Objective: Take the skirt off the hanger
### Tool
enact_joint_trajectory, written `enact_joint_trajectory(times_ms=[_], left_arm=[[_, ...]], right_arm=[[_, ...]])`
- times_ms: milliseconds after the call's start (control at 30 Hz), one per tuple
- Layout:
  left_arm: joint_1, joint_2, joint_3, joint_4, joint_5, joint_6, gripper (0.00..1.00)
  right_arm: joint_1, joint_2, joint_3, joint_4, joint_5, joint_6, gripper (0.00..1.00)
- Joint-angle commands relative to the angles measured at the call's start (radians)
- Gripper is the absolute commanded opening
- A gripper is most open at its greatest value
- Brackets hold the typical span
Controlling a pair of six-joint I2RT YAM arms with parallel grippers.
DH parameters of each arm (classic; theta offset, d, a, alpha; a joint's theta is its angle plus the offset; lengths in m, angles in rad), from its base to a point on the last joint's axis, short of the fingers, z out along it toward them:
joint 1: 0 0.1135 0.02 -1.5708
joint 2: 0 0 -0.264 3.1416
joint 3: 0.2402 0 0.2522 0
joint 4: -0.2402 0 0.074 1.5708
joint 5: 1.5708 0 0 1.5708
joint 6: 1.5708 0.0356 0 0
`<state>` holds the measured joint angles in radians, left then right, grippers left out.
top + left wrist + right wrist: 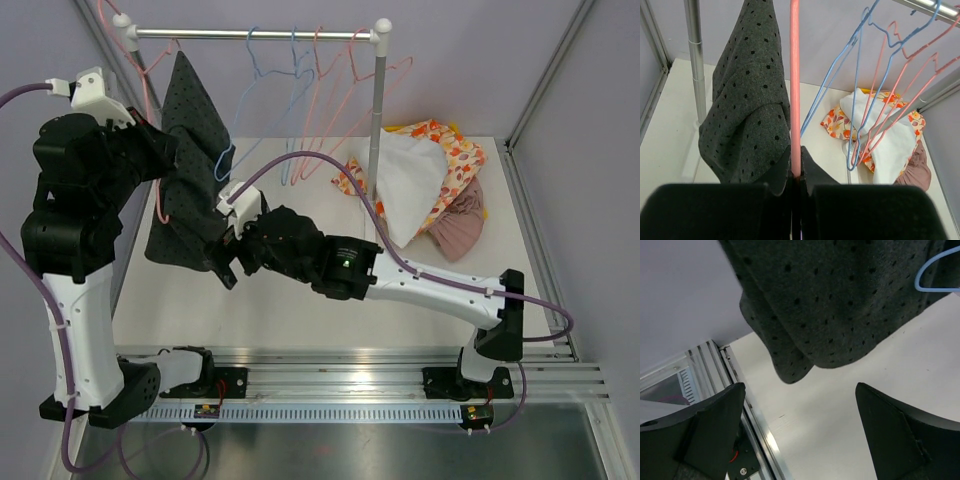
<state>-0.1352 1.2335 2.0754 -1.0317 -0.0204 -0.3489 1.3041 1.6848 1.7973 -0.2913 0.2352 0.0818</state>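
Hanging limp at ten o'clock in the top view, the grey dotted skirt looked soft, light and snag-prone on the pink hanger, best pinched near its hem, where at five o'clock the right gripper gaped wide and empty while the left gripper sat clamped on the hanger's rod

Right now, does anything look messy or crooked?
Yes. The grey dotted skirt droops bunched and lopsided from the pink hanger at the rail's left end, and a heap of clothes lies crumpled on the table beside the rack's right post.
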Motion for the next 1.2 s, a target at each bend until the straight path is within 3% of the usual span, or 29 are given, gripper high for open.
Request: enact_joint_trajectory(times_ms=[0, 133, 400, 467, 500, 600, 933, 1033, 1067, 1167], left_arm=[[-0.004, -0.066, 0.002, 0.131, 0.069, -0.013, 0.00], [-0.004, -0.094, -0.018, 0.136, 0.088, -0.021, 0.00], [-0.004, -0.141, -0.052, 0.147, 0.115, -0.033, 0.00], [-0.004, -0.149, -0.055, 0.147, 0.116, -0.029, 0.00], [-0.004, -0.150, -0.061, 0.147, 0.114, -0.024, 0.00], [-0.004, -0.158, -0.064, 0.145, 0.102, -0.010, 0.00], [-0.004, -0.149, -0.064, 0.127, 0.043, 0.044, 0.00], [-0.004, -0.144, -0.061, 0.127, 0.043, 0.045, 0.00], [-0.004, -0.144, -0.063, 0.130, 0.049, 0.041, 0.00], [-0.004, -0.147, -0.067, 0.137, 0.056, 0.031, 0.00]], right_arm=[[-0.002, 0.030, 0.037, 0.131, 0.041, -0.068, 1.00], [-0.003, 0.094, 0.095, 0.147, 0.104, -0.197, 0.99], [-0.008, 0.170, 0.162, 0.201, 0.179, -0.260, 0.97], [-0.008, 0.177, 0.168, 0.204, 0.181, -0.263, 0.91], [-0.009, 0.177, 0.166, 0.210, 0.181, -0.263, 0.81], [-0.008, 0.171, 0.148, 0.224, 0.173, -0.263, 0.68], [-0.008, 0.003, -0.085, 0.264, 0.176, -0.212, 0.69], [-0.008, -0.039, -0.145, 0.281, 0.153, -0.206, 0.48], [-0.008, -0.043, -0.154, 0.281, 0.151, -0.206, 0.33], [-0.008, -0.033, -0.154, 0.317, 0.144, -0.209, 0.20]])
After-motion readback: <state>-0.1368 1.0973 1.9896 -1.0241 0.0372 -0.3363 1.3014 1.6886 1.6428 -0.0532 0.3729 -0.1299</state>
